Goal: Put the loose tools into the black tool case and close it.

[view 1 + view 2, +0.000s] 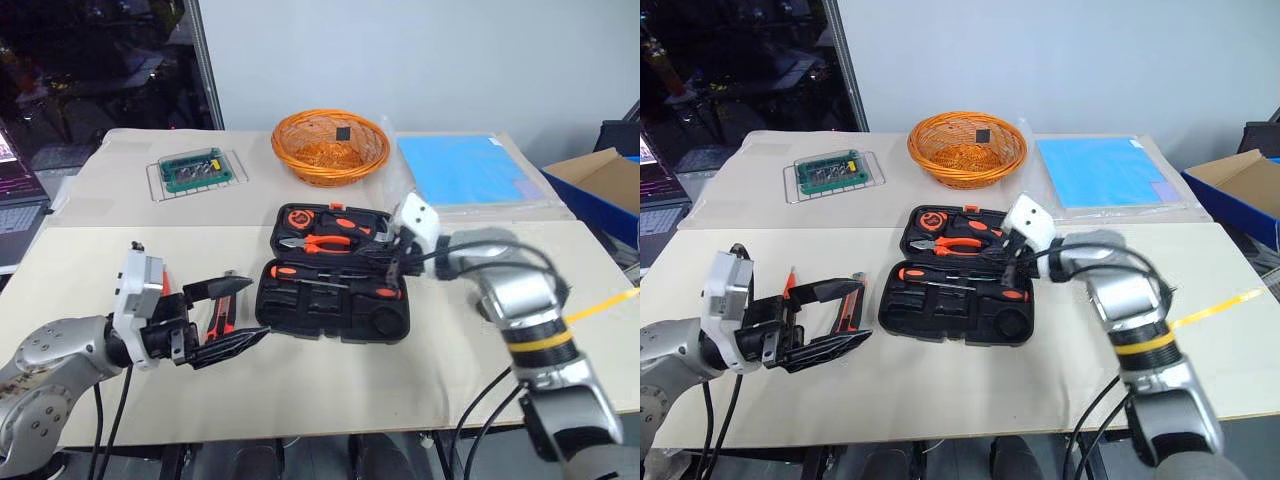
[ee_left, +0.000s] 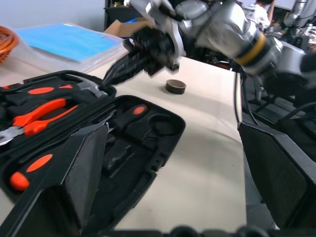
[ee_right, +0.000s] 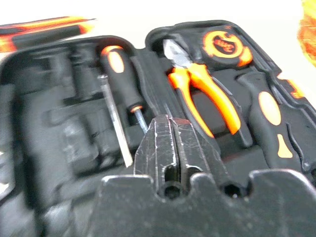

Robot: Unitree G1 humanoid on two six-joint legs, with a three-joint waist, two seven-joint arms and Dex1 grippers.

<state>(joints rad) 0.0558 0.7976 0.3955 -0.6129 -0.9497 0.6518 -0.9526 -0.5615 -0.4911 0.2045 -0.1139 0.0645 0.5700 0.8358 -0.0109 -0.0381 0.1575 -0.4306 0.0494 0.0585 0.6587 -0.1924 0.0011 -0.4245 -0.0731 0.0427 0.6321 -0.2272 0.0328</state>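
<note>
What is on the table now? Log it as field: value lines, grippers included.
case: black tool case open, flat on the table
in case: pliers, screwdriver
loose: utility knife left of the case; tape roll on the table
left gripper: open, by the knife
right gripper: shut, above the open case

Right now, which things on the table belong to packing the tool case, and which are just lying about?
Job: black tool case, open; screwdrivers in it; utility knife; tester screwdriver; tape roll.

Lying about: orange wicker basket; green bit set; blue sheet; cardboard box.
</note>
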